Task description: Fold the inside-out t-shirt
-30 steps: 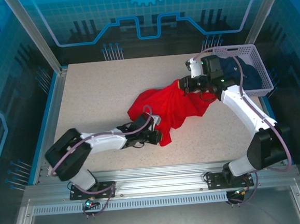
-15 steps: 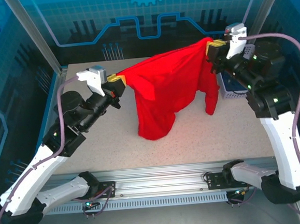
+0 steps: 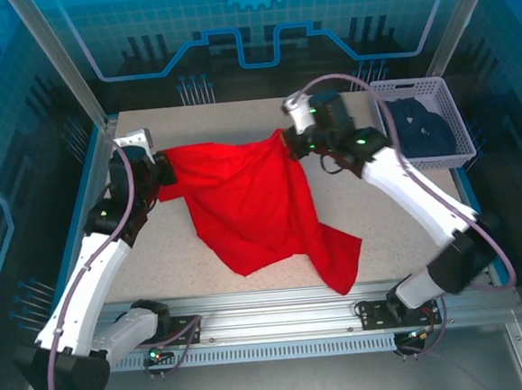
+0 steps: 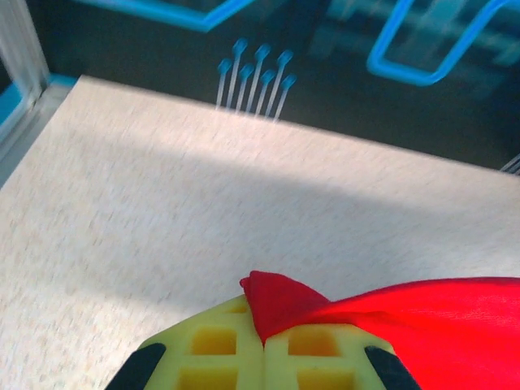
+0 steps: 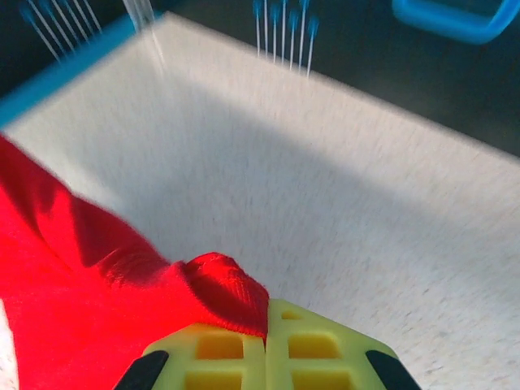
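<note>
Your left gripper is raised high near the far-left corner of the table. In the left wrist view its yellow pads are pressed together on a fold of red cloth; a small peak of that cloth pokes up between them.

Your right gripper is near the middle of the far edge. Its pads are also closed tight, pinching a bunched, thicker edge of the same cloth.

The inside-out t-shirt is drawn out between the two grips along its far edge. The rest lies spread on the table, plain red showing, with broad creases; it narrows toward the near edge. One long flap runs down to the right of centre and ends just short of the near edge.

A white basket stands at the far-right corner, holding a dark navy garment; it is well apart from the shirt.
</note>
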Robot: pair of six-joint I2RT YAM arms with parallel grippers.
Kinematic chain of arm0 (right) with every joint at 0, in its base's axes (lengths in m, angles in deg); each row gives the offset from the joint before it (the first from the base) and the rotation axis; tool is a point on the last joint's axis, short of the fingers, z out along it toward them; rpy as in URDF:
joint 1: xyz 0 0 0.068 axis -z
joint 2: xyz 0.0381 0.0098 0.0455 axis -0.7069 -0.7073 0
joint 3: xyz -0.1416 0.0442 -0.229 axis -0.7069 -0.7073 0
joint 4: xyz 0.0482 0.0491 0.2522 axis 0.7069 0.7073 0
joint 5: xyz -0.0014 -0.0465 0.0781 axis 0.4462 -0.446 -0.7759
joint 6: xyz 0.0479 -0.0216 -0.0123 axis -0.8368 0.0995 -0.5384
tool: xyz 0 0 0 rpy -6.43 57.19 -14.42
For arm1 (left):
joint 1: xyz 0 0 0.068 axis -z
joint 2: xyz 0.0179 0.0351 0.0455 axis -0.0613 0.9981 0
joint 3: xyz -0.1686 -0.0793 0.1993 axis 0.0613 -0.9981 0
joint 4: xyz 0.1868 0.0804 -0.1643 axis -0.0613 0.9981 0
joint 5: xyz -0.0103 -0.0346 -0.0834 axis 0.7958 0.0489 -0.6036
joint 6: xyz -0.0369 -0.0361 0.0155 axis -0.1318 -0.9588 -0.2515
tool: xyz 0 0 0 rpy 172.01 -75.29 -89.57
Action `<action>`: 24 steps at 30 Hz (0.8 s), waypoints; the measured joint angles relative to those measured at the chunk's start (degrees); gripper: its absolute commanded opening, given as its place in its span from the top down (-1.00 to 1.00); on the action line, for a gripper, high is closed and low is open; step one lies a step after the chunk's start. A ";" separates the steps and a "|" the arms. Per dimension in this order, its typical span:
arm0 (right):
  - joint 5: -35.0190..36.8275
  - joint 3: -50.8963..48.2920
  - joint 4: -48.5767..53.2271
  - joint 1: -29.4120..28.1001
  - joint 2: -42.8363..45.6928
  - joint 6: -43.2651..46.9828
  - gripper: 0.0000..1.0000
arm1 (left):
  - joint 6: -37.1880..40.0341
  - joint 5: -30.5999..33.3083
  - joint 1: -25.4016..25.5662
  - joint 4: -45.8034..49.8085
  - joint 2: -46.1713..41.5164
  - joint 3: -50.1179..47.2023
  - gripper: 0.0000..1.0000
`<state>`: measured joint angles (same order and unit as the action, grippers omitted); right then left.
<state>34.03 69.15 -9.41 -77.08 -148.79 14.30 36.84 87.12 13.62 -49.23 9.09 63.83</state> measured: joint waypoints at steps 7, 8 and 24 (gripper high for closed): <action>-4.61 -0.50 1.55 -8.04 -15.43 -0.79 0.03 | -4.72 0.13 -7.93 -2.64 3.02 -10.45 1.00; -5.86 -1.51 1.64 -8.83 -15.74 -0.52 -0.01 | -5.40 0.09 -8.87 -3.26 3.78 -11.26 1.00; -18.88 -21.31 -1.49 8.92 -9.64 -7.69 0.00 | -8.57 -3.76 -13.00 -10.58 7.54 -14.64 1.00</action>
<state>15.14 47.84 -10.90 -68.17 -158.43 6.61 28.27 83.36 0.62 -59.81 16.63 49.19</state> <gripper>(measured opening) 0.572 0.054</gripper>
